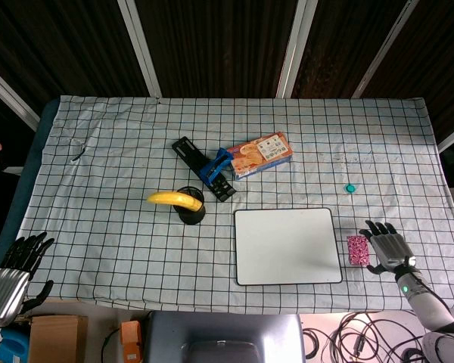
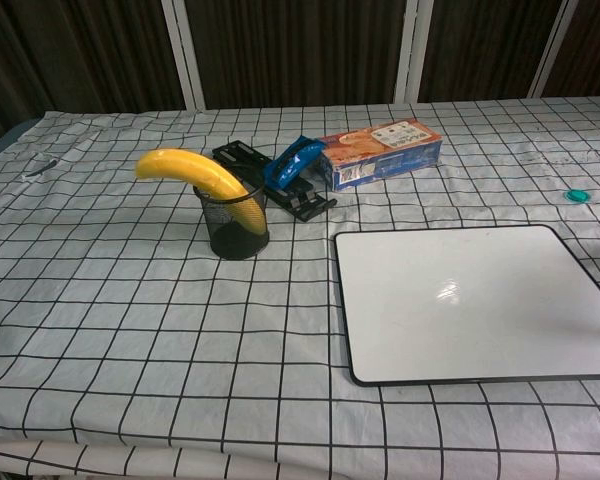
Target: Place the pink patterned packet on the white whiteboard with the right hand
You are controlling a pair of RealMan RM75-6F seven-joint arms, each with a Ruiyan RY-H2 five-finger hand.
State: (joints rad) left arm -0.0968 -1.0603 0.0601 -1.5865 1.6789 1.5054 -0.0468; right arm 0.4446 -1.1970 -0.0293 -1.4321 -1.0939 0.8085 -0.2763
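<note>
The pink patterned packet (image 1: 356,249) lies flat on the checked cloth just right of the white whiteboard (image 1: 287,245), a small gap apart from its edge. My right hand (image 1: 386,247) hovers just right of the packet with fingers spread, holding nothing; whether a fingertip touches the packet is unclear. My left hand (image 1: 17,265) hangs at the table's front left corner, fingers apart and empty. In the chest view the whiteboard (image 2: 475,300) shows, but neither hand nor the packet does.
A black mesh cup (image 1: 191,206) with a banana (image 1: 174,198) in it stands left of the whiteboard. Behind it lie a black-and-blue stapler (image 1: 206,169) and an orange box (image 1: 259,154). A small teal cap (image 1: 351,187) sits at the right.
</note>
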